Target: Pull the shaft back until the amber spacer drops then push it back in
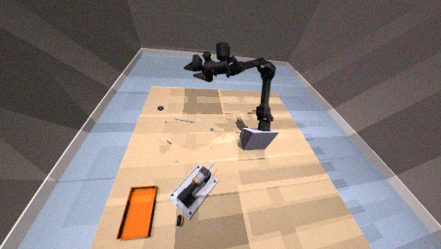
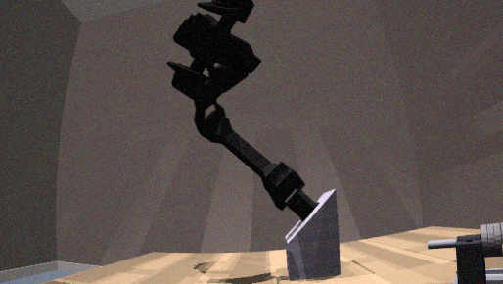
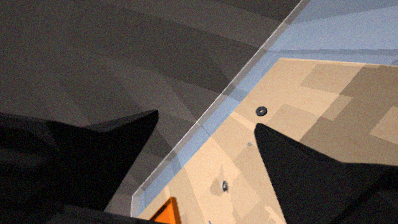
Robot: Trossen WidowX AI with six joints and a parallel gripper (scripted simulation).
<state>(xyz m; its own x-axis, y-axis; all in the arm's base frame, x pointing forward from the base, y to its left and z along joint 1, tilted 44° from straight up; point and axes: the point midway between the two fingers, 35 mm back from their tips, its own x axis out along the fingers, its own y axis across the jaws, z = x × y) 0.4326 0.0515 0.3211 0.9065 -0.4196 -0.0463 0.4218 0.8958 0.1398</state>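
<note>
The pale base plate (image 1: 210, 185) carries a dark housing block (image 1: 185, 194) at its lower left and a second dark block (image 1: 205, 171) (image 2: 471, 260) at its upper right. Between them the amber spacer (image 1: 196, 180) shows as a narrow band, with grey spacers (image 1: 200, 176) (image 2: 491, 239) beside it. The pale rod end of the shaft (image 1: 211, 165) (image 2: 441, 243) sticks out past the second block. How deep the shaft sits in the housing cannot be told. My gripper (image 1: 190, 71) (image 2: 184, 33) (image 3: 206, 120) is open and empty, high above the table and far from the fixture.
An orange tray (image 1: 153, 212) (image 3: 173, 206) lies left of the plate. A small black piece (image 1: 179, 221) lies at the plate's lower edge. A dark ring (image 1: 160, 108) (image 3: 263, 111), a thin grey rod (image 1: 184, 120) and several small parts lie toward the back.
</note>
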